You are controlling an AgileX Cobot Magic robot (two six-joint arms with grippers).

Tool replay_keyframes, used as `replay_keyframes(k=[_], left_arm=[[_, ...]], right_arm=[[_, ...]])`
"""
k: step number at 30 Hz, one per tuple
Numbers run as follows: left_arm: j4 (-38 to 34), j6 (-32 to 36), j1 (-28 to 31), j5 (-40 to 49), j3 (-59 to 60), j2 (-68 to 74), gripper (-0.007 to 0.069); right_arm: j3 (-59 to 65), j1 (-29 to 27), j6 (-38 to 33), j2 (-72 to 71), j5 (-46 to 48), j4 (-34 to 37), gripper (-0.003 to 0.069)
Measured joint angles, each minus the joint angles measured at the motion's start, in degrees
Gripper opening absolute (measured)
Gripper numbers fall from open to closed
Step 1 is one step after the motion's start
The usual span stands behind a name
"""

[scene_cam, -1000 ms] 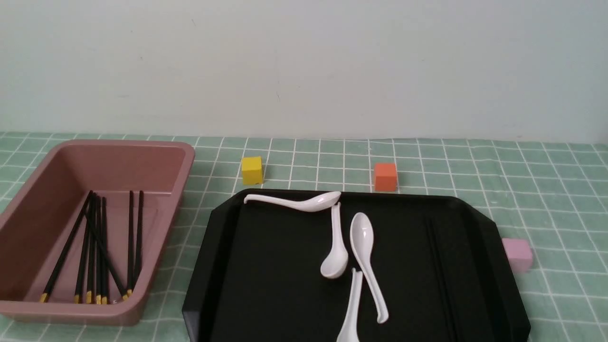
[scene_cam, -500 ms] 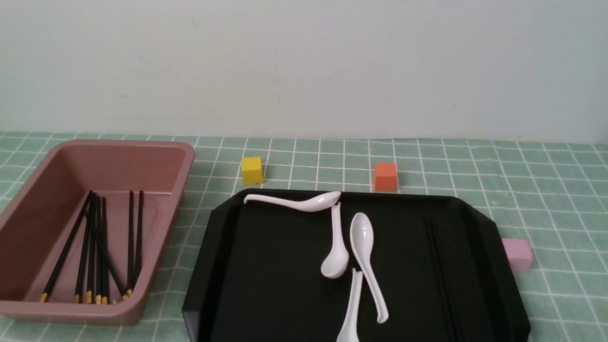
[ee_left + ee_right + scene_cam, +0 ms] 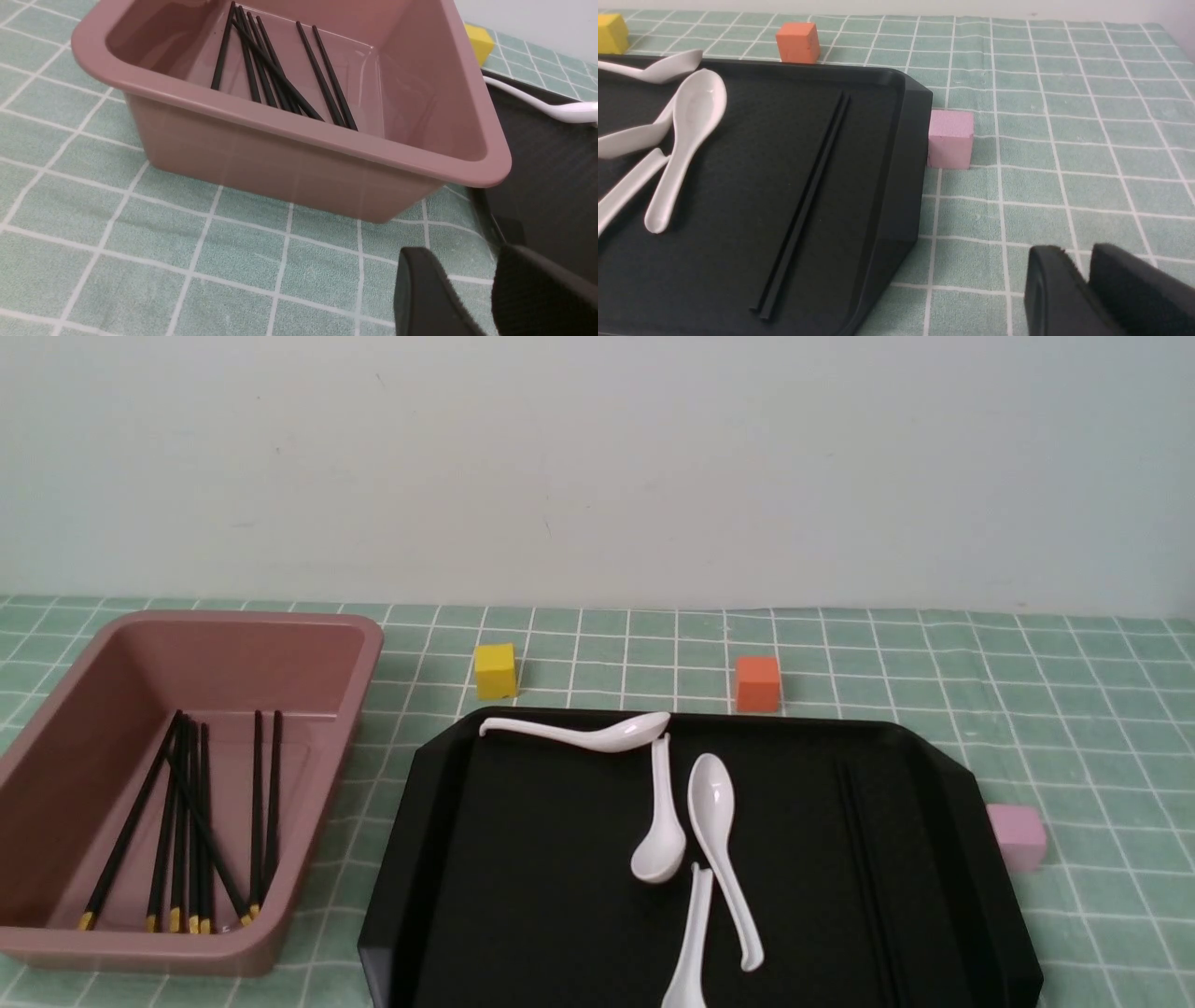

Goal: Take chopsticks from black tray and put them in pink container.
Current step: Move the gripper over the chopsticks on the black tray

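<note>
Two thin black chopsticks (image 3: 808, 196) lie side by side along the right part of the black tray (image 3: 906, 140), faint in the front view (image 3: 864, 868). Several more chopsticks (image 3: 191, 821) rest inside the pink container (image 3: 373, 635) at the left, also seen from the left wrist (image 3: 275, 70). My left gripper (image 3: 467, 268) hovers over the cloth by the container's near corner, open and empty. My right gripper (image 3: 1085, 261) hangs over the cloth to the right of the tray, its tips a narrow gap apart, holding nothing. Neither gripper shows in the front view.
Several white spoons (image 3: 714, 821) lie in the tray's middle. A yellow cube (image 3: 495, 670) and an orange cube (image 3: 757, 683) stand behind the tray. A pale pink cube (image 3: 1016, 835) sits against its right rim. Green checked cloth covers the table.
</note>
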Motion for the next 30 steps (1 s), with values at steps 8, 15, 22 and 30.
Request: replay_keyframes(k=[8, 15, 22, 30], left_arm=[[0.0, 0.0, 0.0, 0.0, 0.0, 0.0, 0.0238], [0.0, 0.0, 0.0, 0.0, 0.0, 0.0, 0.0238], [0.0, 0.0, 0.0, 0.0, 0.0, 0.0, 0.0238], [0.0, 0.0, 0.0, 0.0, 0.0, 0.0, 0.0238]], right_arm=[[0.27, 0.0, 9.09, 0.0, -1.69, 18.28, 0.0153], [0.3, 0.0, 12.38, 0.0, -4.18, 30.65, 0.0161], [-2.89, 0.0, 11.92, 0.33, -9.63, 31.73, 0.016], [-27.15, 0.0, 2.96, 21.61, 1.74, 17.98, -0.001]])
